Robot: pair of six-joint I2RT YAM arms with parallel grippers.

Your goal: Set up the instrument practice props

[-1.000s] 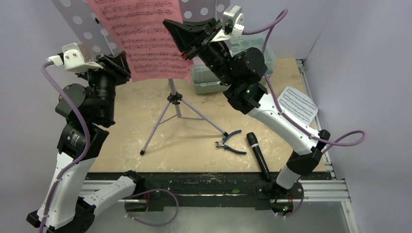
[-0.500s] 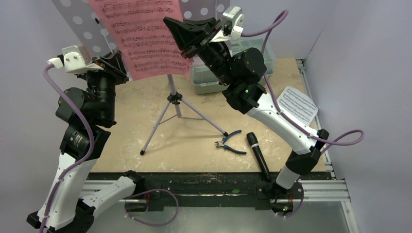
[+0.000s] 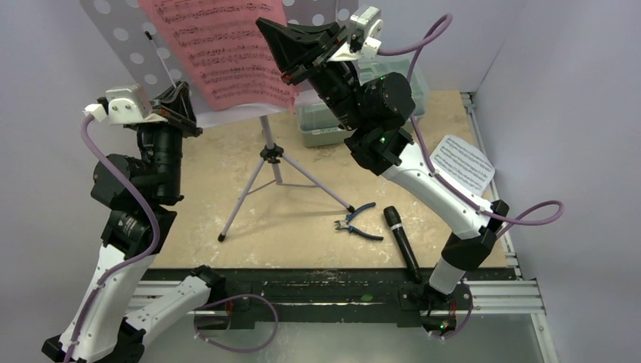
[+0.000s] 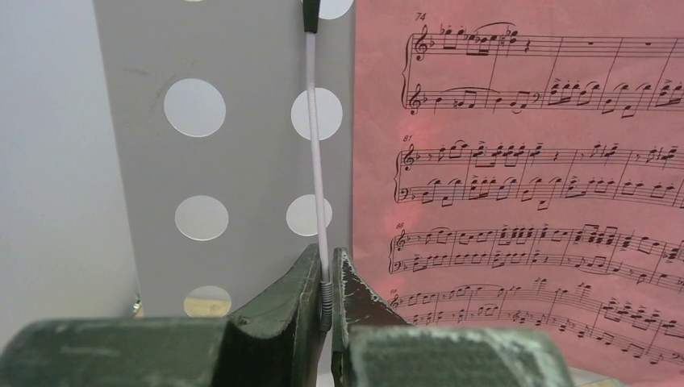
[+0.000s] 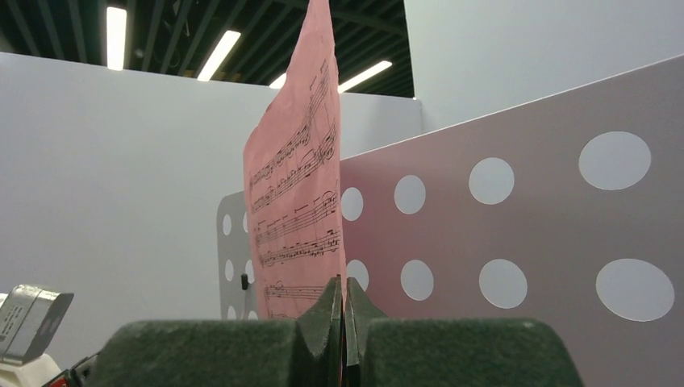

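Right hand (image 5: 344, 318) pinches the pink sheet (image 5: 297, 193) rising above it; left hand (image 4: 327, 302) pinches the wire arm (image 4: 314, 145).

Pale grey walls (image 3: 567, 91) w/ tan tabletop (image 3: 302, 242); dark ceiling (image 5: 185, 24), strip lights (image 5: 117, 36) overhead.

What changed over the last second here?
The pink sheet of music, pinched by the right end effector, rose a little against the pale lilac perforated music stand. The left end effector closed on the stand's thin white retainer wire. The black microphone, white sheet and blue-handled pliers stayed put.
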